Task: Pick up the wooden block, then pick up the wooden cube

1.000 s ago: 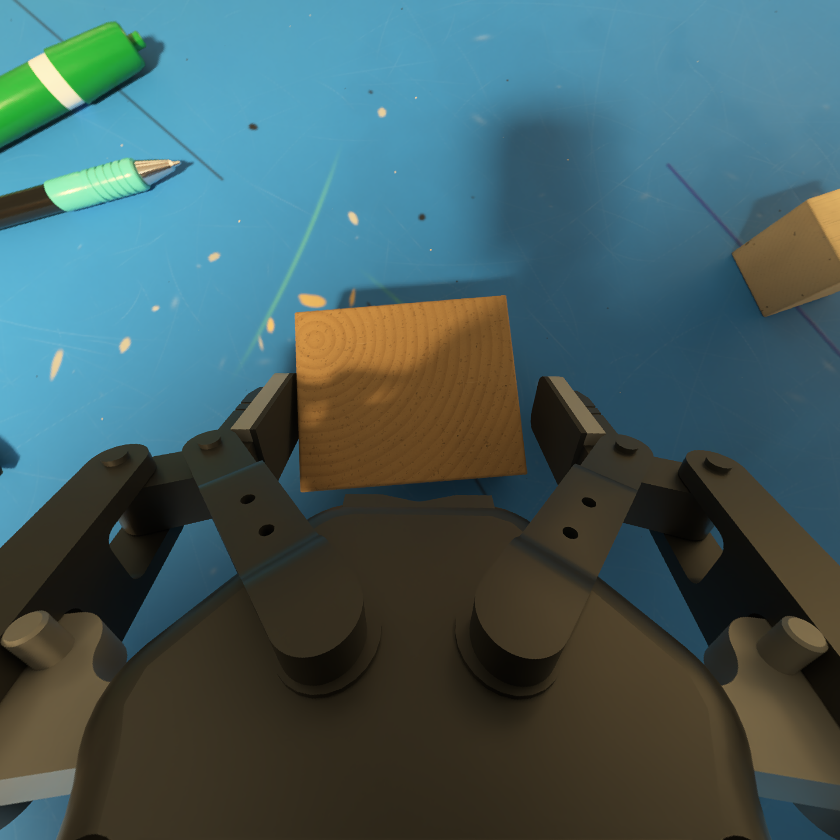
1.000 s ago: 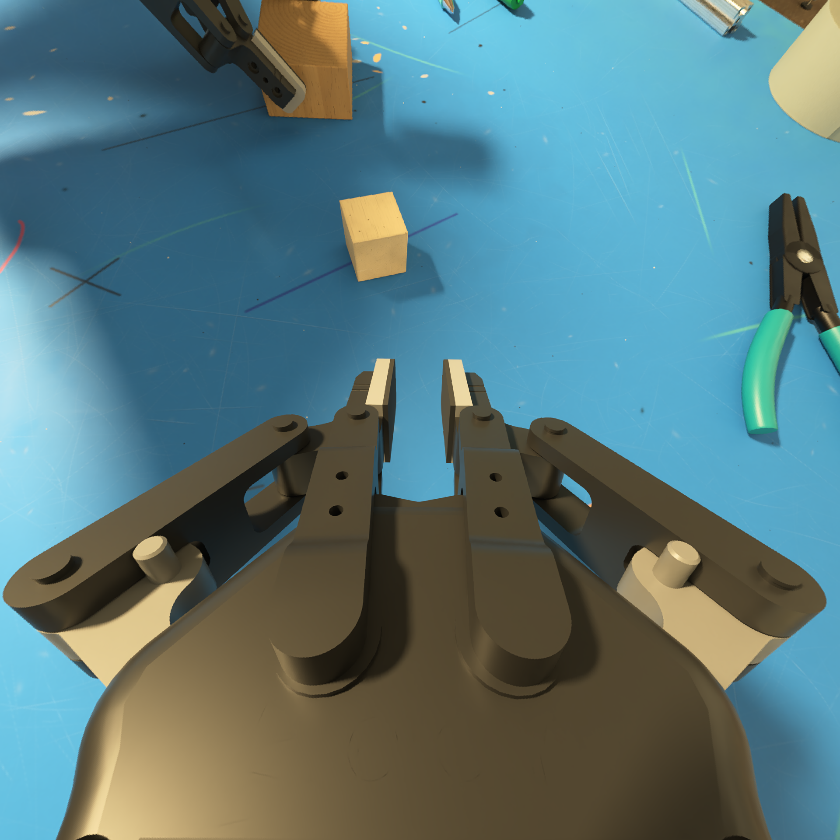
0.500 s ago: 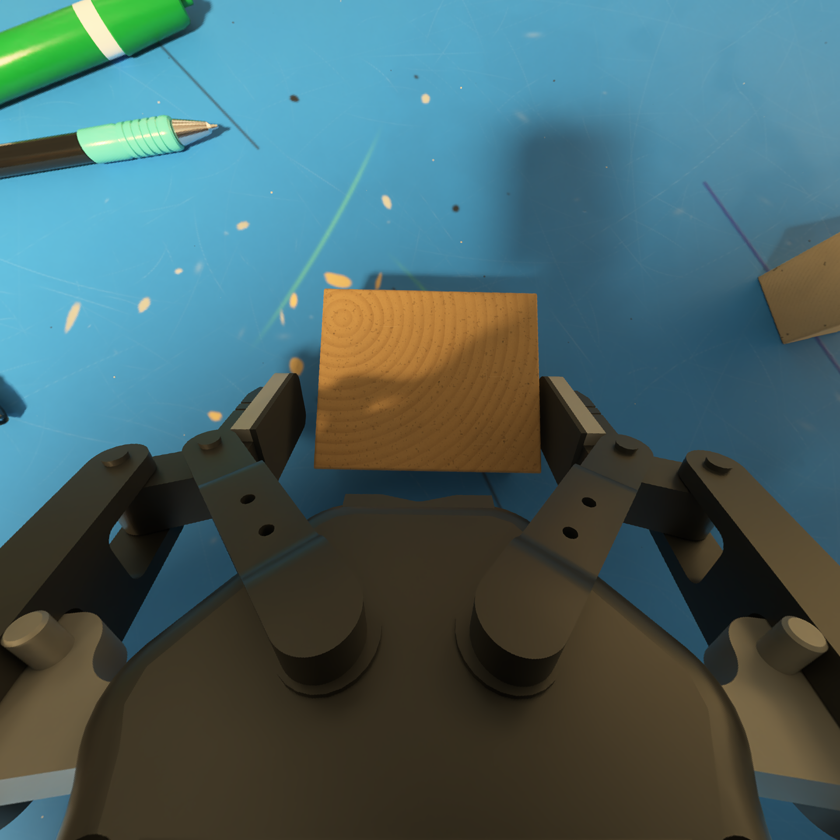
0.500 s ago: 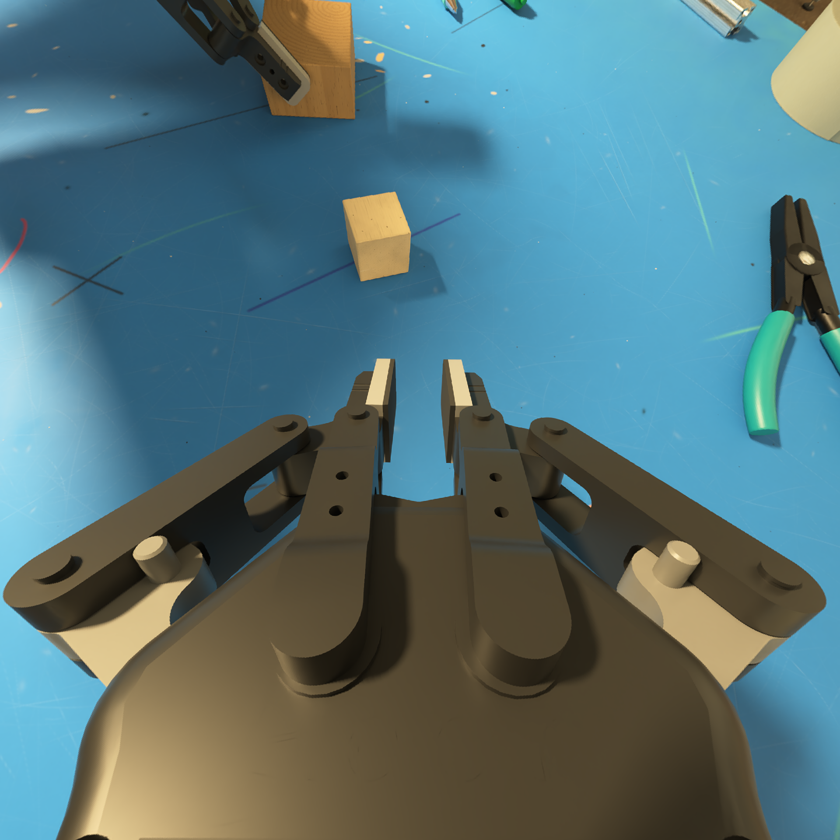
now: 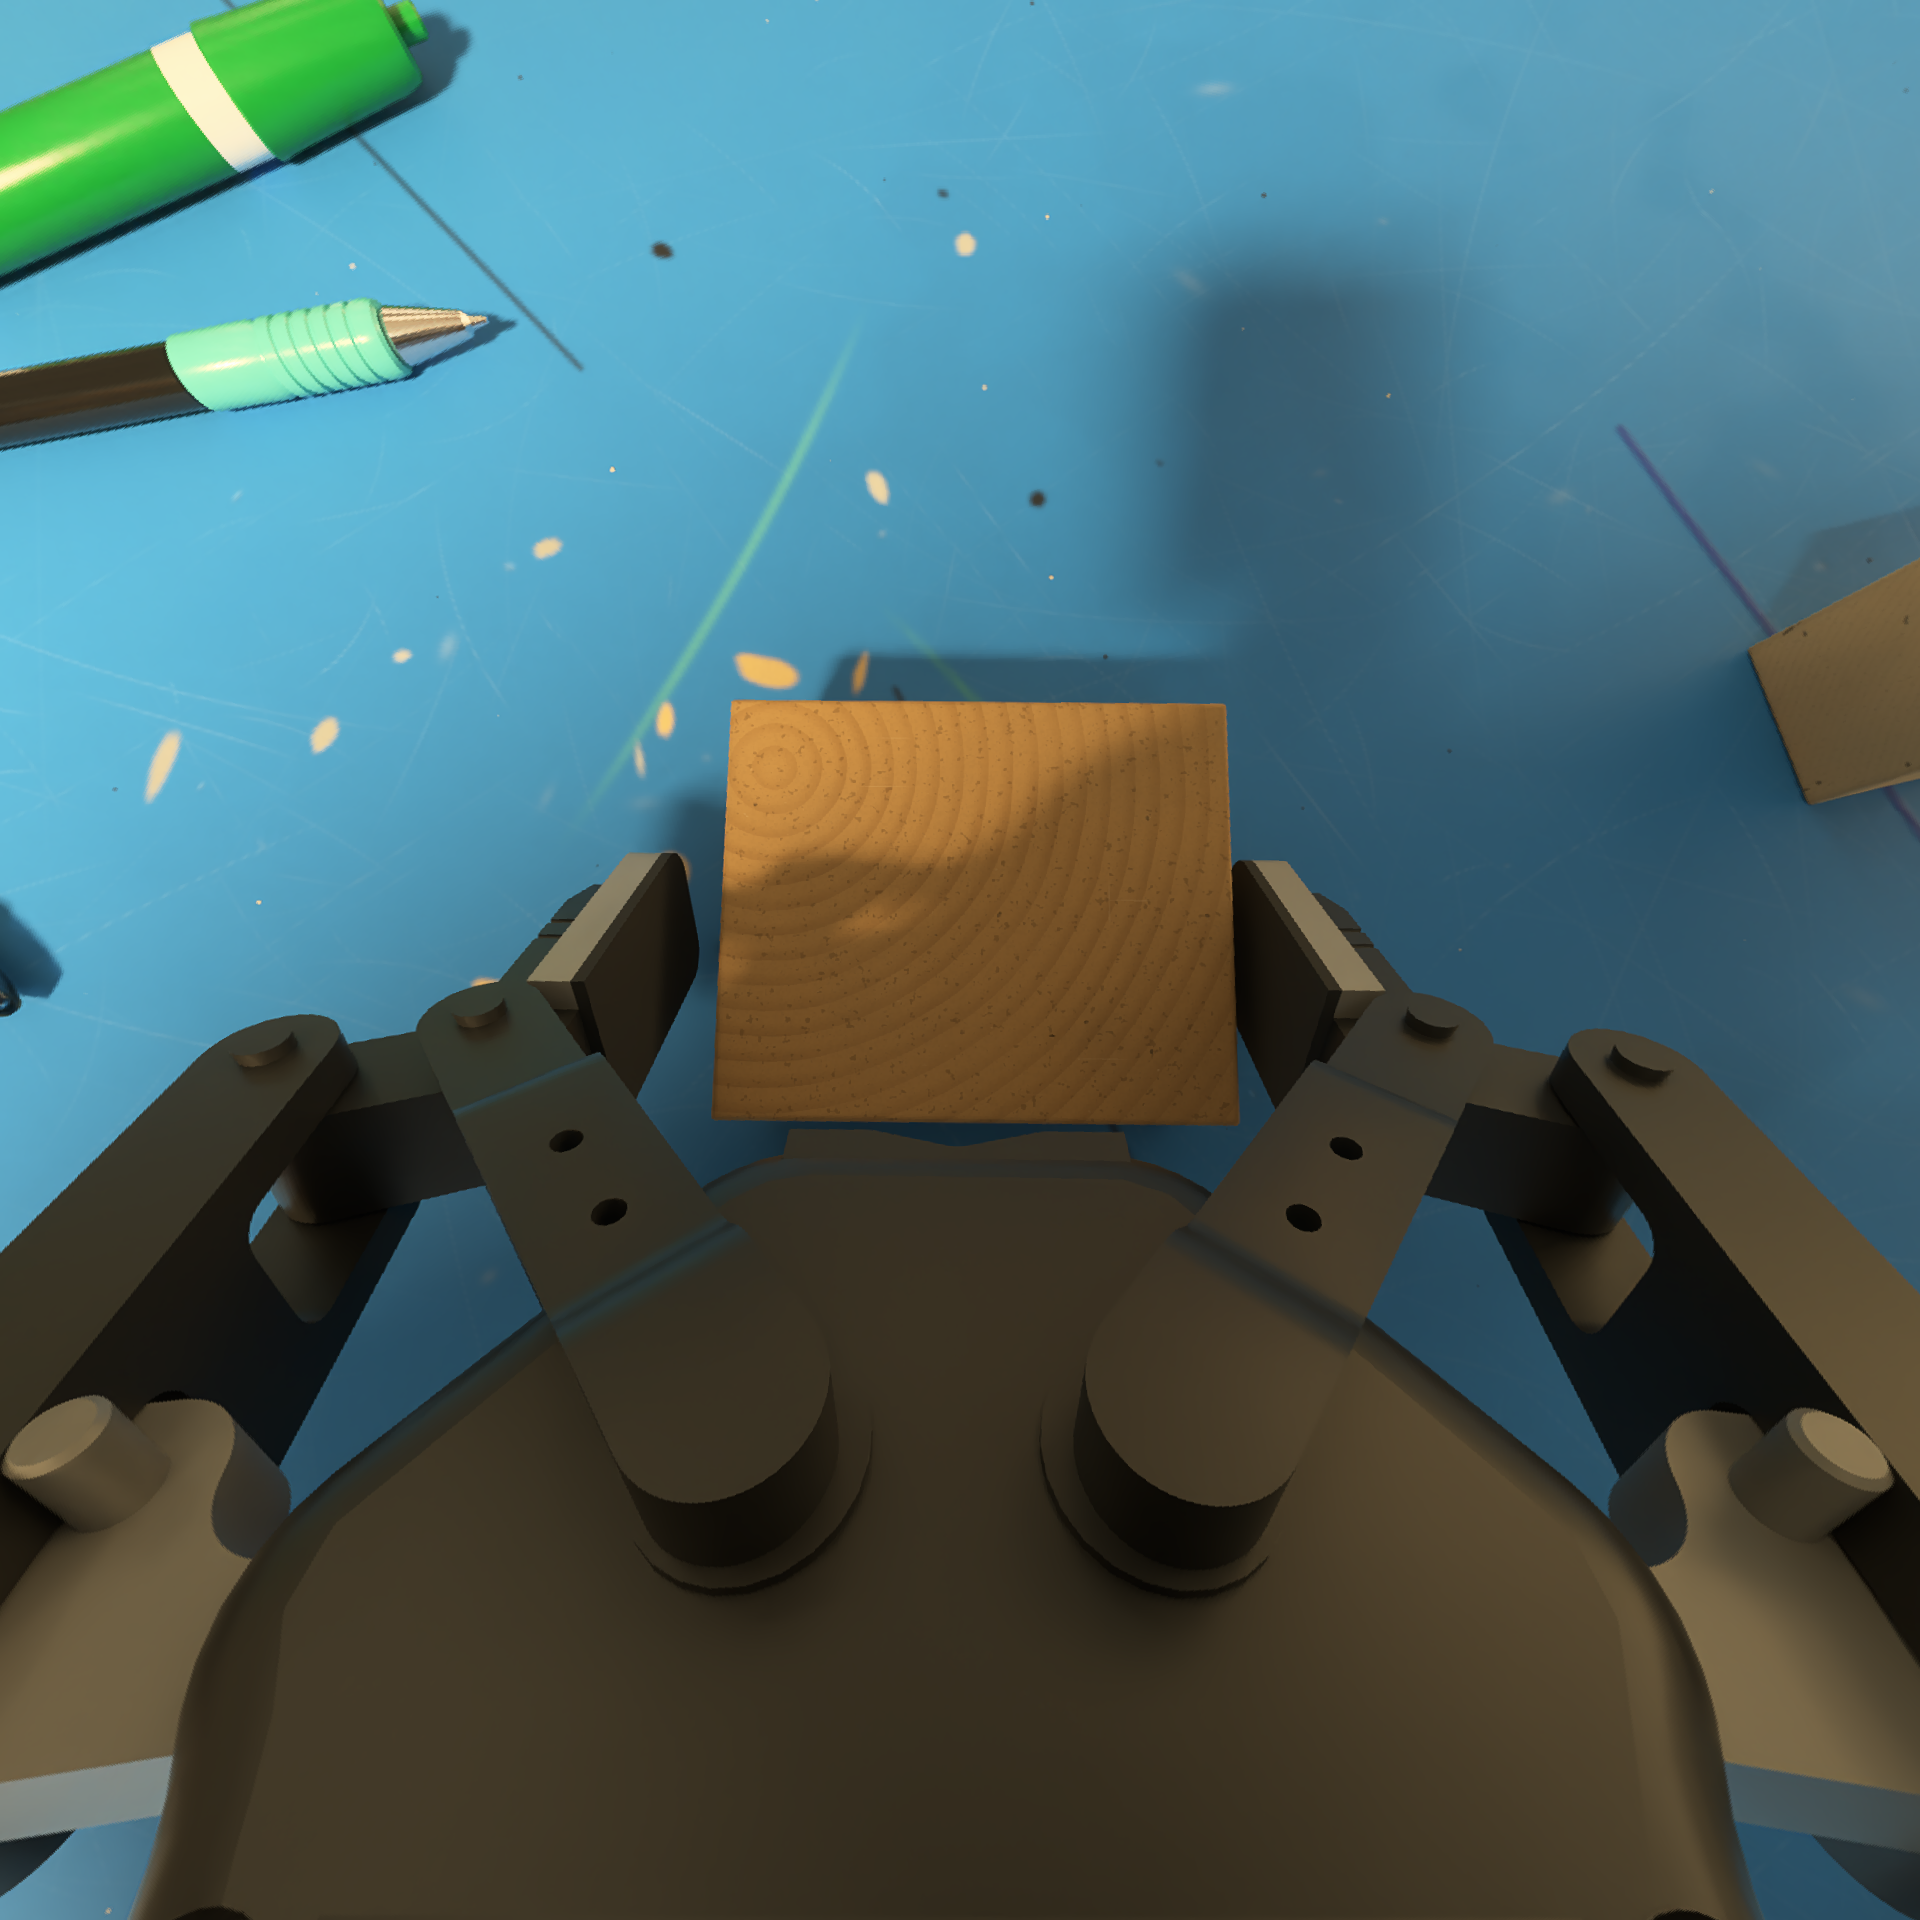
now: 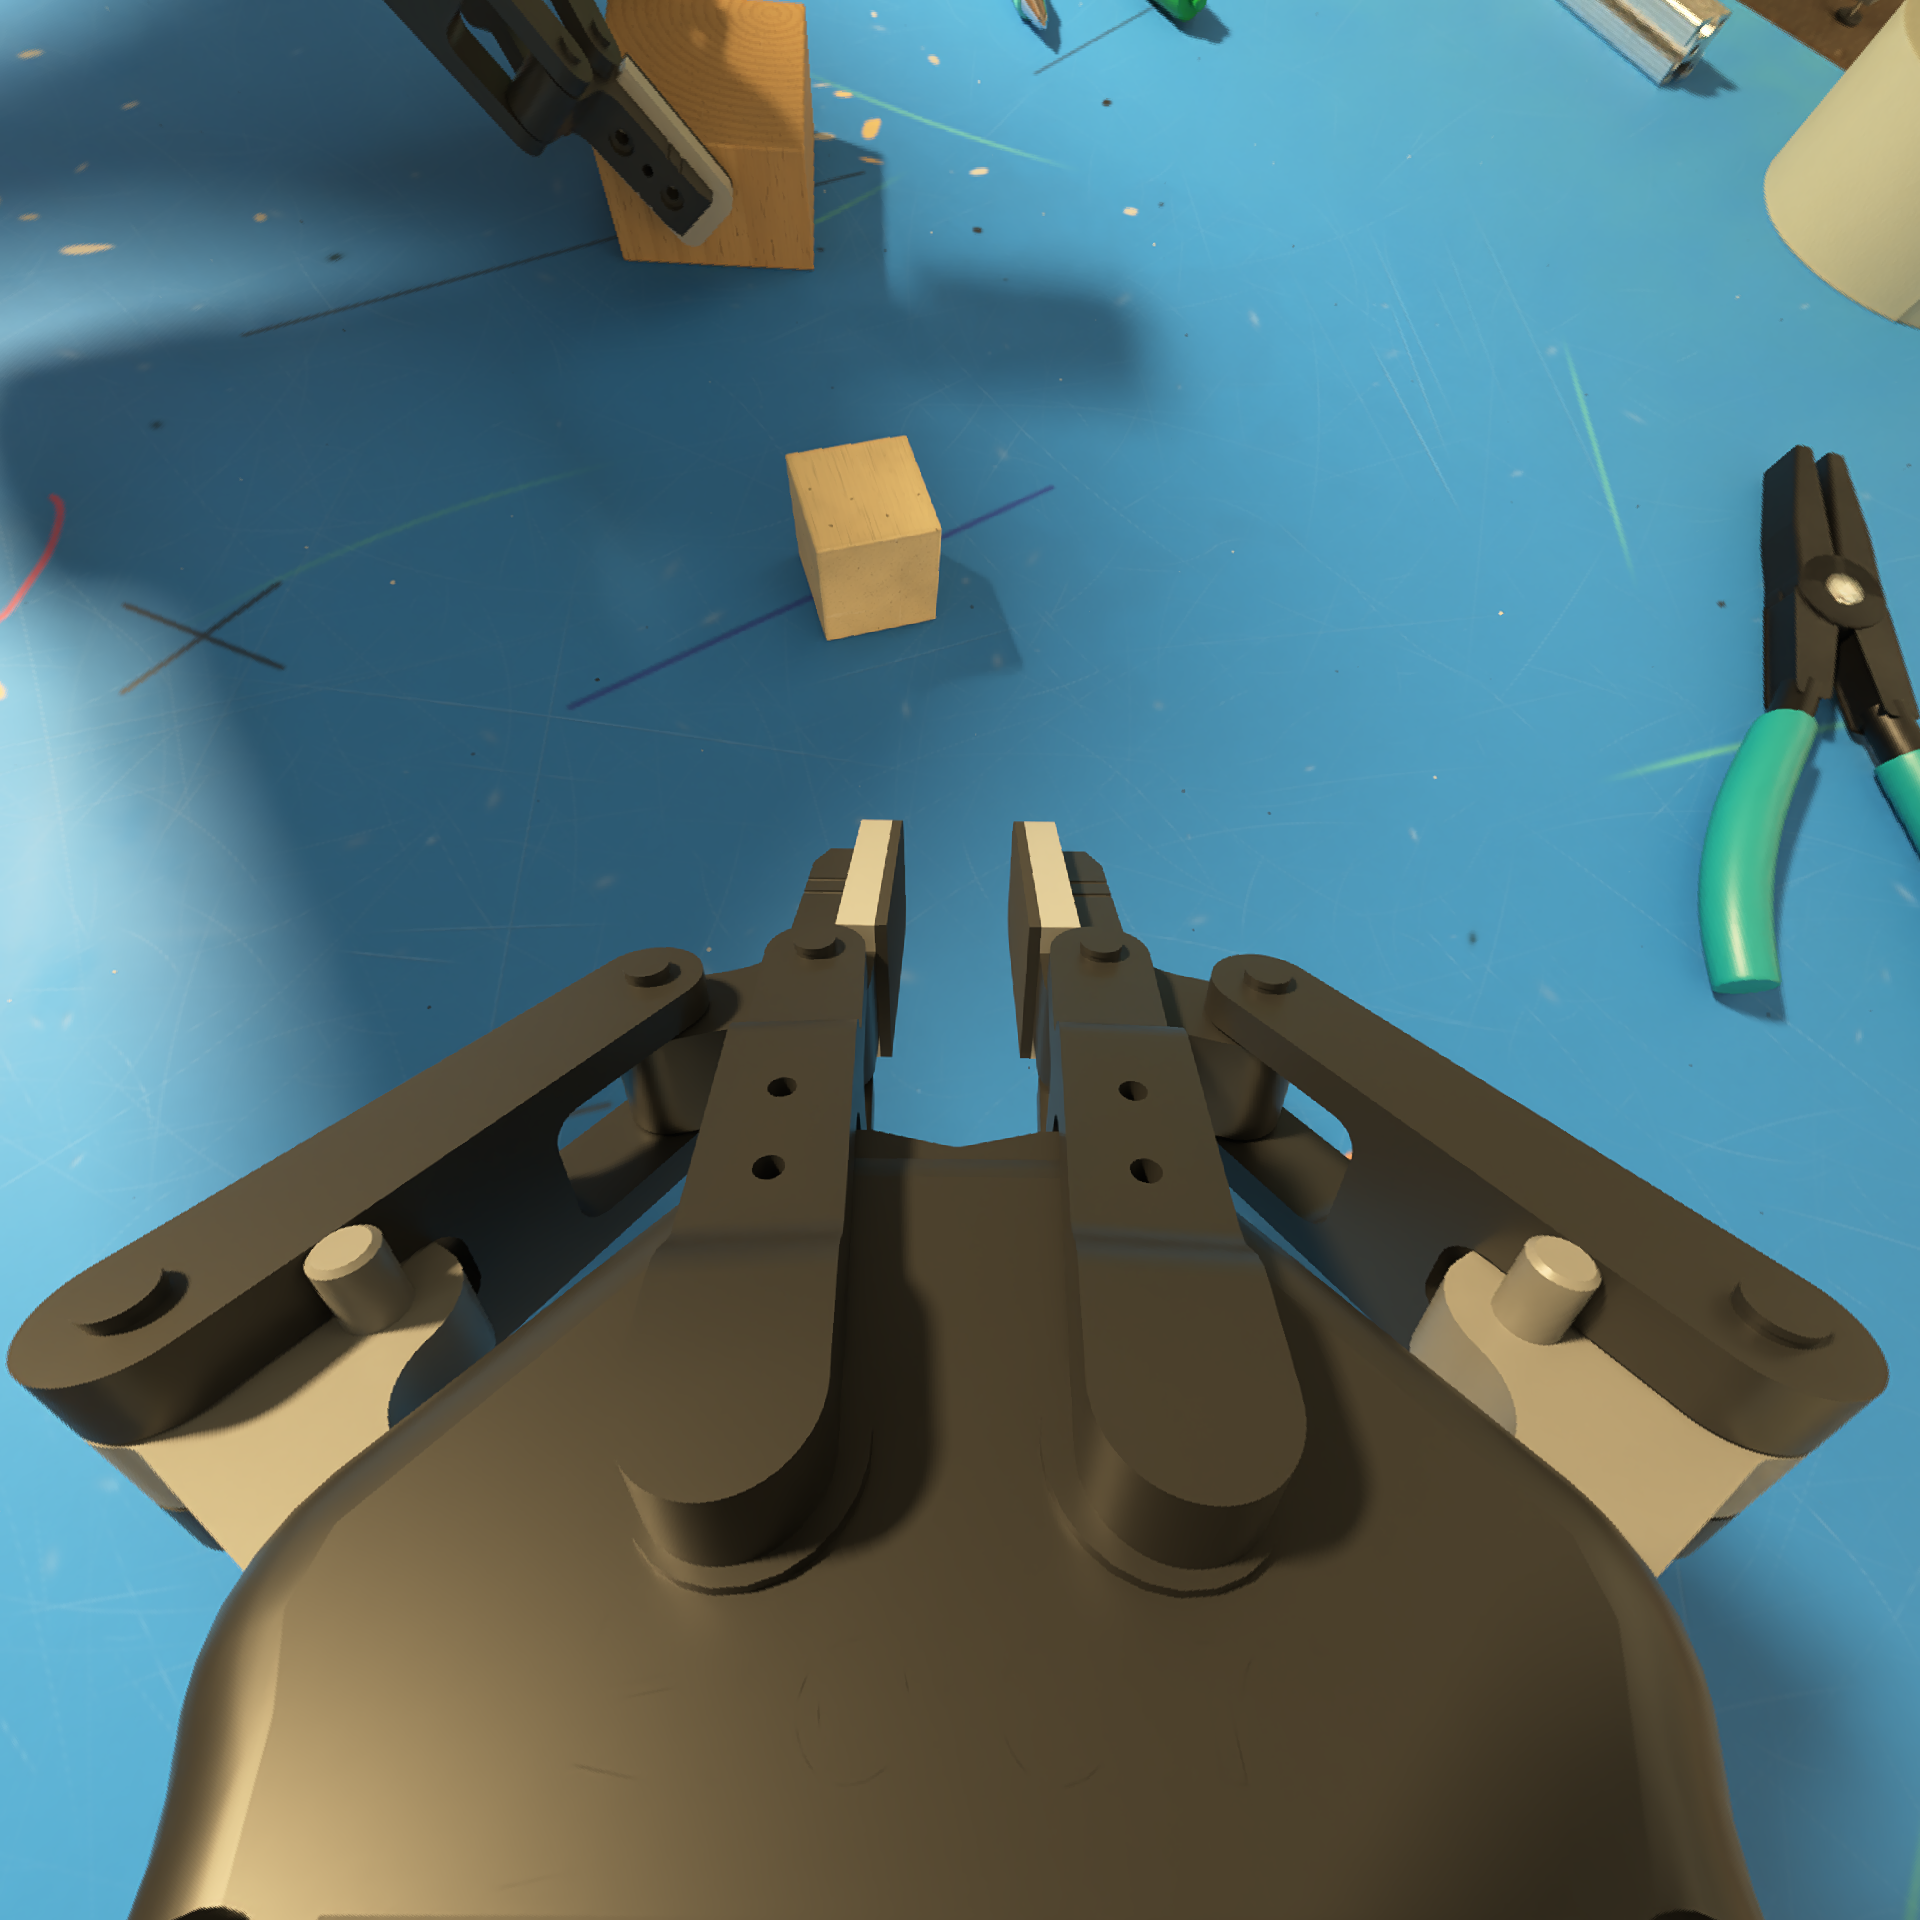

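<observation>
The wooden block (image 5: pixel 977 914), orange-brown with ring grain on top, stands on the blue mat between the fingers of my left gripper (image 5: pixel 961 904). That gripper is open wide and straddles the block. The right finger (image 5: pixel 1288 956) touches its side and the left finger (image 5: pixel 634 935) stands a small gap off. The right wrist view shows the block (image 6: pixel 727 135) at the top with one left finger (image 6: pixel 665 177) against it. The small pale wooden cube (image 6: pixel 868 530) sits alone ahead of my right gripper (image 6: pixel 958 883), which is empty with a narrow gap. The cube also shows in the left wrist view (image 5: pixel 1849 696).
A green marker (image 5: pixel 197 114) and a pen with a mint grip (image 5: pixel 260 358) lie to the far left of the block. Teal-handled pliers (image 6: pixel 1808 707) lie to the right of my right gripper. A cream cylinder (image 6: pixel 1860 177) and a metal piece (image 6: pixel 1652 31) are at the back right.
My left gripper shifted sideways around the block: the block went from against the left finger to against the right finger, and now sits square between them. The right gripper barely moved.
</observation>
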### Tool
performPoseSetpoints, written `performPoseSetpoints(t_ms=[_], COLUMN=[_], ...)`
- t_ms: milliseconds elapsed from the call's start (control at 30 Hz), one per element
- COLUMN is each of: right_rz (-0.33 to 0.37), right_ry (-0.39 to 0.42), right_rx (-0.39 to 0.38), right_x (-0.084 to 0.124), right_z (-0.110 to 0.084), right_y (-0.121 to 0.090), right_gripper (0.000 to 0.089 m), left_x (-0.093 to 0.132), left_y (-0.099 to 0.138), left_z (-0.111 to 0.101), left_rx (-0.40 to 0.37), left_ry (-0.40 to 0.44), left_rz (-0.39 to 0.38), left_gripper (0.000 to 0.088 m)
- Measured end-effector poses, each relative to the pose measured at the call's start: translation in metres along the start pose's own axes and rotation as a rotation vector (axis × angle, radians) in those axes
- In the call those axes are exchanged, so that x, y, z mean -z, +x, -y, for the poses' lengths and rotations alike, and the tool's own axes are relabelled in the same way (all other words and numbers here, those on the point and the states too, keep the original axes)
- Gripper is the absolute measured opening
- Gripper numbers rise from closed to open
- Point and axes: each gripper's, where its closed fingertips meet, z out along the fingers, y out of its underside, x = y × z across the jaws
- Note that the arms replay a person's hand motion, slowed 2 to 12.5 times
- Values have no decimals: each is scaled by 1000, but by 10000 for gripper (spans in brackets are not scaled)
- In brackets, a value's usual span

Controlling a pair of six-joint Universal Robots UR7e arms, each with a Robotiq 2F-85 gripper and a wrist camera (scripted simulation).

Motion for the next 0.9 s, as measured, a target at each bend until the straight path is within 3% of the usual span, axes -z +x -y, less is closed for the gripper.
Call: performPoseSetpoints(t_ms=[900], right_rz=[-2], right_ry=[-5], right_rx=[2], right_x=[1], right_z=[-1], right_y=[0], right_gripper=[184], left_x=[0], left_y=[-2], left_z=[0], left_rx=[-15], left_ry=[6], left_rz=[-12], left_gripper=[854])
